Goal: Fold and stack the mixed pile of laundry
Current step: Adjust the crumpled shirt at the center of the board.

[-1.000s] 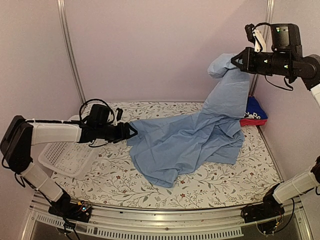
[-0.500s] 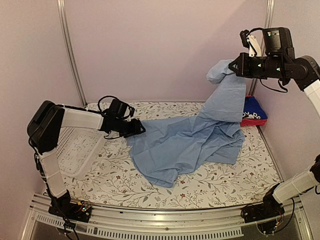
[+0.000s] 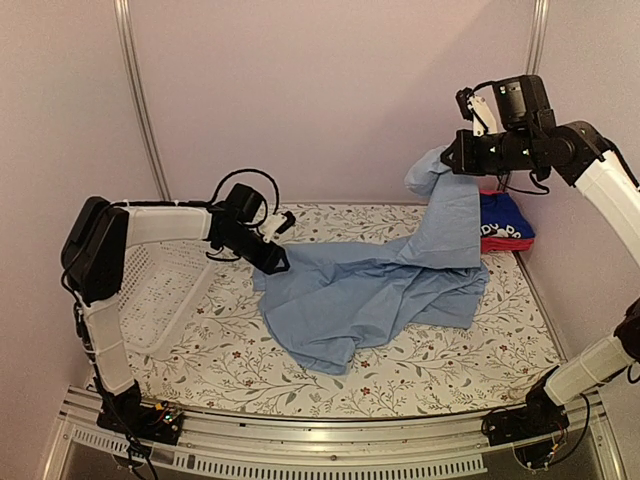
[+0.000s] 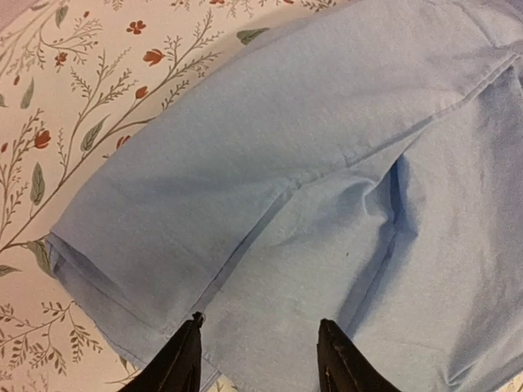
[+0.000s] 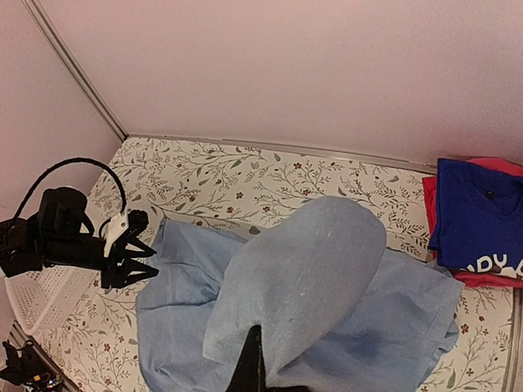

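A: Any writing legible?
B: White print on the royal-blue shirt (image 5: 478, 224). Only "DY" readable, low in the right wrist view; rest cut off by the frame edge.

A: Position of that one?
B: Lies folded flat at the right rear corner of the table cover (image 3: 450, 365), on top of the red-pink garment (image 3: 497, 245). Neck toward the back wall, print toward the front.

A: Light-blue shirt (image 3: 360, 300), position and axis?
B: Spread in creases across the middle of the table cover. Long axis from front left to right rear. Leaves the table at the right rear end and rises steeply, bunched at the top.

A: Right gripper (image 3: 450, 160)?
B: Clenched on the light-blue shirt, high above the right rear of the table, cloth draping down from it.

A: Left gripper (image 3: 282, 262)?
B: Low over the left edge of the light-blue shirt, pointing down and to the right. Fingers (image 4: 181, 359) parted, cloth showing in the gap, nothing pinched. Hemmed edge and one seam clear in the left wrist view.

A: Containers?
B: White perforated basket (image 3: 150, 305) at the left edge of the table, under the left arm, just beside the light-blue shirt but apart from it. Perforated floor on show inside.
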